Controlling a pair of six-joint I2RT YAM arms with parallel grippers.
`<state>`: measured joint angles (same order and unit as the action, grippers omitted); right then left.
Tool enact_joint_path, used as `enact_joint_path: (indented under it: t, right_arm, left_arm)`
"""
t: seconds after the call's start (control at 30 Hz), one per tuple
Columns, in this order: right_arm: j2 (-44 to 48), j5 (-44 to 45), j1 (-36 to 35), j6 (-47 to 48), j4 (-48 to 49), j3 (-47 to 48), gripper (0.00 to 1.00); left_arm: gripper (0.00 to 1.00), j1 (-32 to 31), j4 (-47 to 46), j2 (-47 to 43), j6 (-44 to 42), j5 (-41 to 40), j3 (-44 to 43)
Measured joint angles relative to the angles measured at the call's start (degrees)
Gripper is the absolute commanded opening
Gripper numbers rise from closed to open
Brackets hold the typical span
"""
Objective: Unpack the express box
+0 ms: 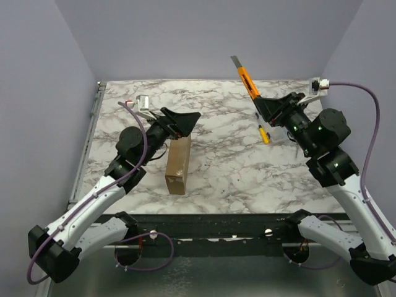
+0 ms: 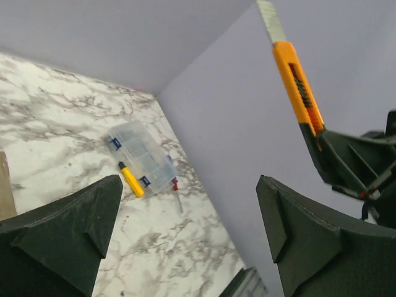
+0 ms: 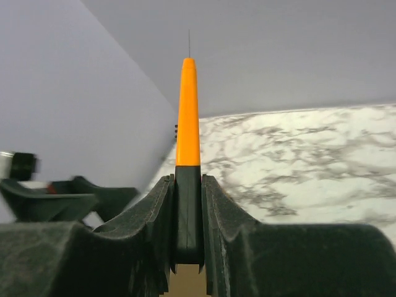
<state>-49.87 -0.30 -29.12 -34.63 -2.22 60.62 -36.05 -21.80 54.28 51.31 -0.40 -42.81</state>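
Where express box stands edgewise, knife aloft

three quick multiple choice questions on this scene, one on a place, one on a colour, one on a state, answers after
1. Where is the flat brown cardboard express box?
A. clamped in the right arm's fingers
B. on the marble table, right by the left gripper
C. hanging off the table's far edge

2. What colour is the body of the snap-blade utility knife in the right gripper?
A. blue
B. green
C. orange

3. How is the left gripper?
A. open, holding nothing
B. shut on the box
C. shut on the knife

Answers:
1 B, the top view shows it on the marble beside the left arm.
2 C, it shows orange in every view.
3 A, the left wrist view shows its fingers wide apart with nothing between.
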Motion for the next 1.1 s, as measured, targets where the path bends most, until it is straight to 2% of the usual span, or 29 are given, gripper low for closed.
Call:
enact_joint_path:
  t: [0.1,0.23,0.37,0.5,0.63,0.83,0.97,1.1]
  right_arm:
    - [-3.58,0.96,0.09,9.51,-10.82,9.40,0.01]
    - [-5.20,-1.62,0.22,17.70,-23.41,12.15,0.01]
    - [-5.18,-7.23,0.22,23.19,-33.48,12.20,0.01]
    - [-3.96,-15.96,0.22,27.85,-40.79,12.76,0.01]
    - [-1.51,-23.69,0.20,30.16,-43.76,13.05,0.01]
    - [0.87,-34.38,0.02,31.26,-44.63,12.52,0.01]
    - [0.35,-37.79,-0.55,31.30,-44.78,11.50,0.01]
    - [-0.72,-38.32,-1.49,31.26,-44.65,10.47,0.01]
  left_arm:
    - [0.99,0.11,11.30,-1.51,-8.76,1.51,-8.87]
    - [0.99,0.11,22.67,0.00,-21.20,7.21,-21.97]
    - [0.95,0.11,28.81,4.50,-29.64,16.00,-30.75]
    - [0.96,0.09,32.44,10.86,-33.48,25.16,-35.47]
    - [0.98,-0.96,35.89,16.70,-35.21,31.93,-36.20]
    - [0.94,-6.19,45.51,21.51,-41.55,36.17,-37.53]
    - [0.92,-8.39,49.79,22.34,-45.70,38.42,-39.36]
    - [0.97,-9.46,53.42,22.08,-48.70,40.83,-39.08]
